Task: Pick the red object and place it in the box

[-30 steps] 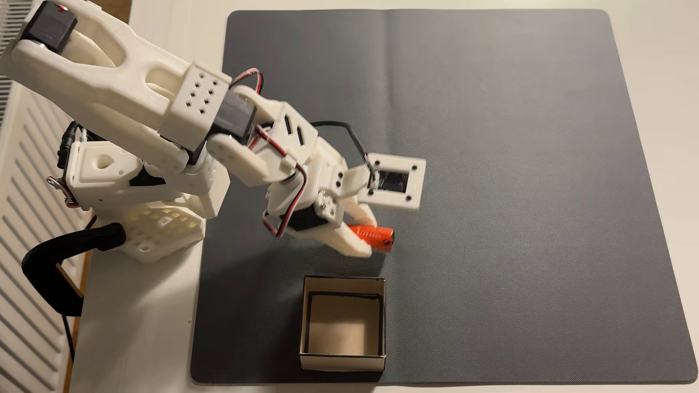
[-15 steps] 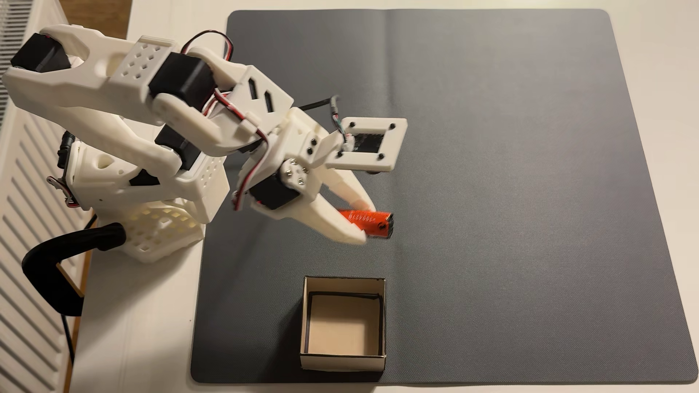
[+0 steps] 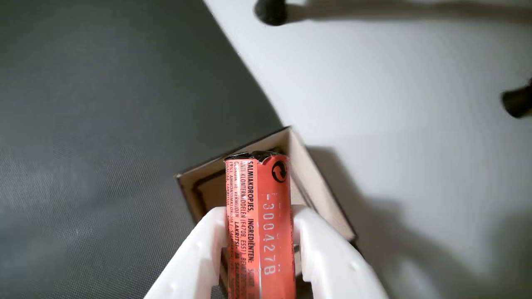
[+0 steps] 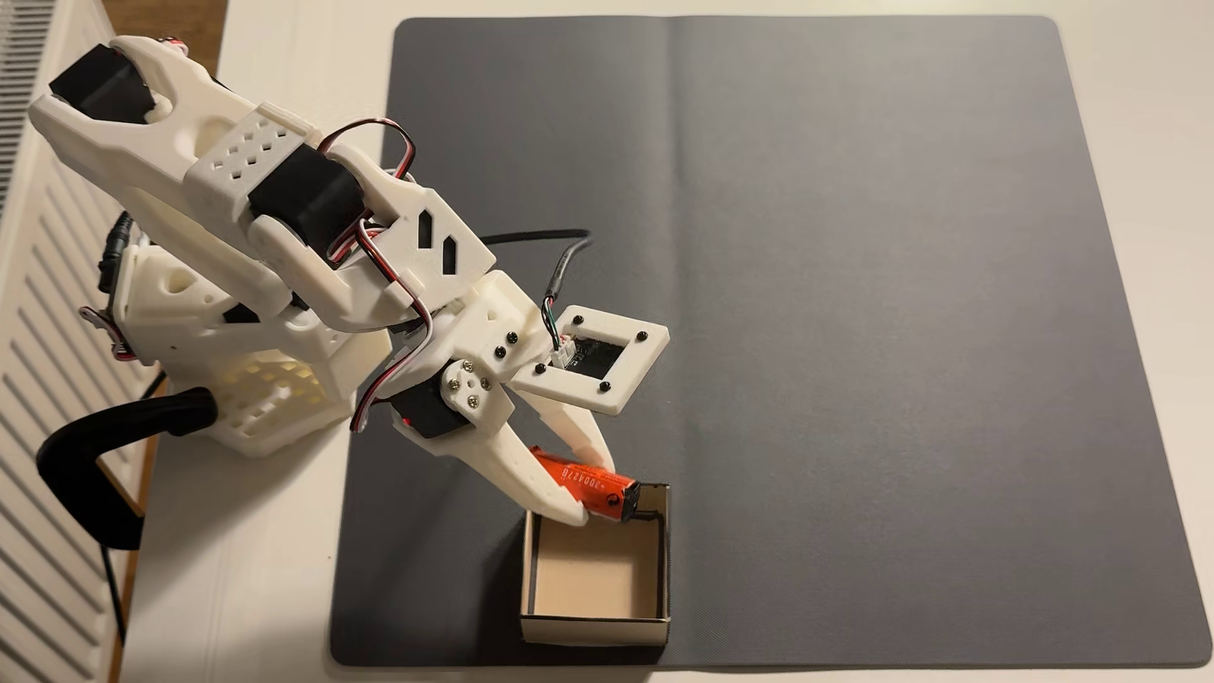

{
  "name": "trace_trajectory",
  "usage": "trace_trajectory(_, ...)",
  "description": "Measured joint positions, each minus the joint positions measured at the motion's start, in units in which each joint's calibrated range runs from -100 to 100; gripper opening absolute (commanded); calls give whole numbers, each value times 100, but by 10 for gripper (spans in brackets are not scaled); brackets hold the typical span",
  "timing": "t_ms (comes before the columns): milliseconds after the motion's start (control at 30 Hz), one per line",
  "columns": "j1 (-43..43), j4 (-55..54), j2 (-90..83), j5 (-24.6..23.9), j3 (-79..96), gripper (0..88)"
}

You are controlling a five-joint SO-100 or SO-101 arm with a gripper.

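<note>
The red object (image 4: 594, 492) is a red-orange cylinder with black print and a black end, and my white gripper (image 4: 594, 489) is shut on it. In the fixed view it hangs over the far rim of the box (image 4: 663, 565), its black end above the far right corner. The box is small, square and open-topped, with a beige floor. In the wrist view the red object (image 3: 259, 224) runs up between my two white fingers (image 3: 199, 249), my gripper (image 3: 258, 214) shut on it, and the box (image 3: 316, 182) lies below it.
The box sits near the front edge of a dark grey mat (image 4: 887, 295) on a white table (image 4: 249, 558). The arm's base (image 4: 217, 341) stands left of the mat with a black clamp (image 4: 98, 460). To the right of the box the mat is open.
The gripper has carried the red object toward the front of the fixed view, from mid-mat to above the box's far rim. The arm has risen and reached forward. The box has not moved.
</note>
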Motion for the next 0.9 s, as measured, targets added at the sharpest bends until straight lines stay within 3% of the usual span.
trace_trajectory(200,7,-96,0,-5,192,23)
trace_trajectory(700,-15,-122,-17,-5,301,221)
trace_trajectory(900,-45,-113,-17,-38,265,149)
